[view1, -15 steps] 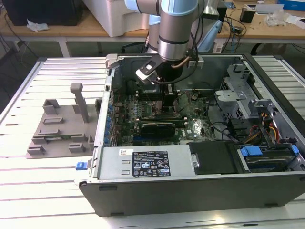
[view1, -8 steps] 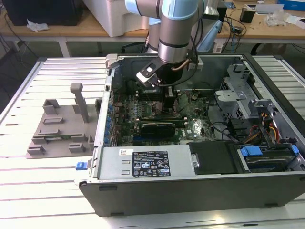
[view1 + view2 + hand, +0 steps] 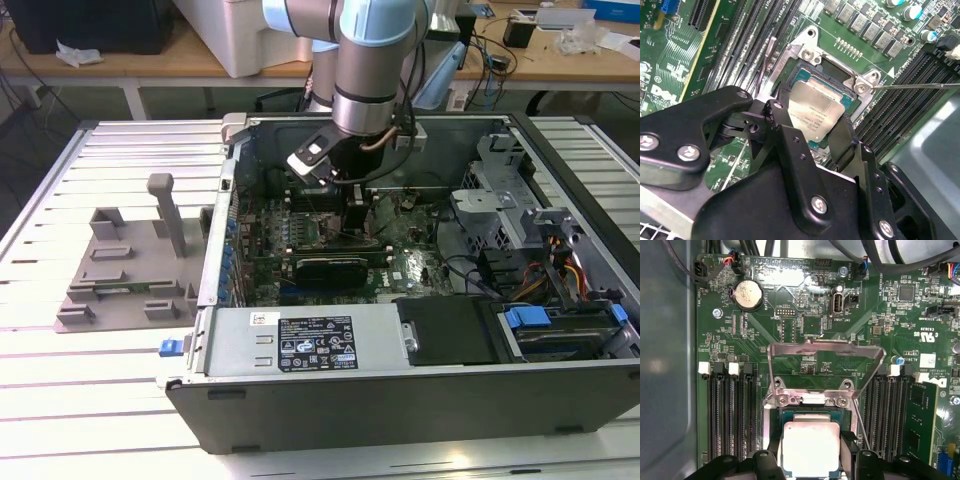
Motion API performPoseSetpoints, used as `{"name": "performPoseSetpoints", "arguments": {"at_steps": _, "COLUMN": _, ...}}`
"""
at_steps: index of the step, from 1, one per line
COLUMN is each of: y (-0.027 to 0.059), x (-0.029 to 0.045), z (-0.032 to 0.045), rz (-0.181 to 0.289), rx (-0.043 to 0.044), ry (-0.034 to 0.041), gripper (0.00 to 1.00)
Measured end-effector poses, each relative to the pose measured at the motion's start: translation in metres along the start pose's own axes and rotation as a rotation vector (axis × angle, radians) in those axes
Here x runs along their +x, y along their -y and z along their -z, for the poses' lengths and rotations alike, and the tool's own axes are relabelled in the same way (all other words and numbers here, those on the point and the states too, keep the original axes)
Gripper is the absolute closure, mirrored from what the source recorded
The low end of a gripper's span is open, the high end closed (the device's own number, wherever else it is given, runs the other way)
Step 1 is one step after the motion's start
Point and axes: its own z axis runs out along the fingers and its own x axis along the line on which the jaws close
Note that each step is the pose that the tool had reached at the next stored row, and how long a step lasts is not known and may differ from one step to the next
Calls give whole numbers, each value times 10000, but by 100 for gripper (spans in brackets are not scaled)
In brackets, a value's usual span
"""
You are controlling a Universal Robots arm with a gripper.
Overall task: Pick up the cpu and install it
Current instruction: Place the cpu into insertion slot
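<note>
Second wrist view: our gripper (image 3: pixel 816 106) clamps the cpu (image 3: pixel 815 119) over the open socket (image 3: pixel 839 75); we judge it unseated.

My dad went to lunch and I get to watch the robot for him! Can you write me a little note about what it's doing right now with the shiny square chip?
Gripper: shut on the cpu, with a finger against each of two opposite edges.
Where: the cpu is at the open socket on the motherboard, inside the computer case. I cannot tell whether it is fully seated.
Done: the cpu is picked up and brought to the socket.
Left: the cpu is not released, and the metal retention frame stands raised, not clamped down.
</note>
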Motion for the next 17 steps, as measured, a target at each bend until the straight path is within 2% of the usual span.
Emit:
{"name": "performPoseSetpoints", "arguments": {"at_steps": 6, "y": -2, "x": 1, "z": -18, "rz": 2, "rx": -5, "ry": -3, "gripper": 45}}
{"name": "performPoseSetpoints", "arguments": {"at_steps": 7, "y": -2, "x": 2, "z": -20, "rz": 2, "rx": -5, "ry": -8, "gripper": 45}}
{"name": "performPoseSetpoints", "arguments": {"at_steps": 8, "y": -2, "x": 2, "z": -19, "rz": 1, "rx": -3, "ry": -3, "gripper": 38}}
{"name": "performPoseSetpoints", "arguments": {"at_steps": 11, "y": -2, "x": 3, "z": -19, "rz": 2, "rx": 0, "ry": 1, "gripper": 38}}
{"name": "performPoseSetpoints", "arguments": {"at_steps": 17, "y": -3, "x": 52, "z": -16, "rz": 2, "rx": -1, "ry": 0, "gripper": 38}}
